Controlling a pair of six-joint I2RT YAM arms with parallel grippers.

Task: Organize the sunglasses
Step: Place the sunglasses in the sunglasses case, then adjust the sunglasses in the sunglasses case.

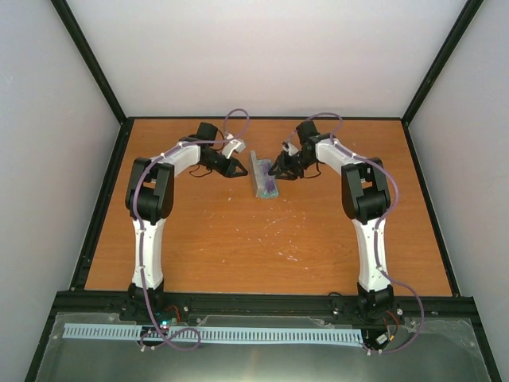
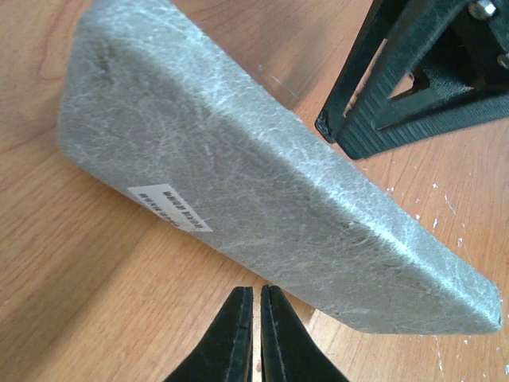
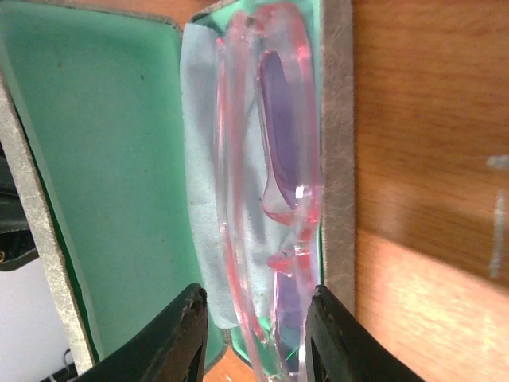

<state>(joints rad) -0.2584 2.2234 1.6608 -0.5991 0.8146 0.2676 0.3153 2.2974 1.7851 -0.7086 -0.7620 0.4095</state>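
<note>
- Top view: a grey case (image 1: pixel 259 171) lies open on the far middle of the wooden table (image 1: pixel 262 247), between the two arms.
- A purple tint at its near right end is the sunglasses (image 1: pixel 270 189), inside the case.
- The left gripper (image 1: pixel 238 169) is just beside the case's left side and the right gripper (image 1: pixel 277 169) just beside its right side. From this height I cannot tell how either pair of jaws stands.
- Left wrist view: the rough grey outside of the case (image 2: pixel 262 183) fills the frame slantwise. It carries a small white label (image 2: pixel 169 208) whose print is too blurred to read.
- The left gripper (image 2: pixel 256 296) points at this grey wall, its jaws pressed almost together with only a hairline slit and nothing between them. The tips are close to the case; I cannot tell if they touch it.
- A black part of the right gripper shows at the upper right, beyond the case.
- Right wrist view: the case (image 3: pixel 338 159) is open, with green lining on the lid and base.
- A pale blue-grey cloth (image 3: pixel 199 199) lies in the base, and the folded pink-purple sunglasses (image 3: pixel 274 159) lie lengthwise on it, against the right-hand wall.
- The right gripper (image 3: pixel 256 306) has its jaws partly open, one finger (image 3: pixel 179 338) on the cloth side and the other at the case wall, with the near end of the sunglasses between them. I cannot tell if either finger touches the frame.
</note>
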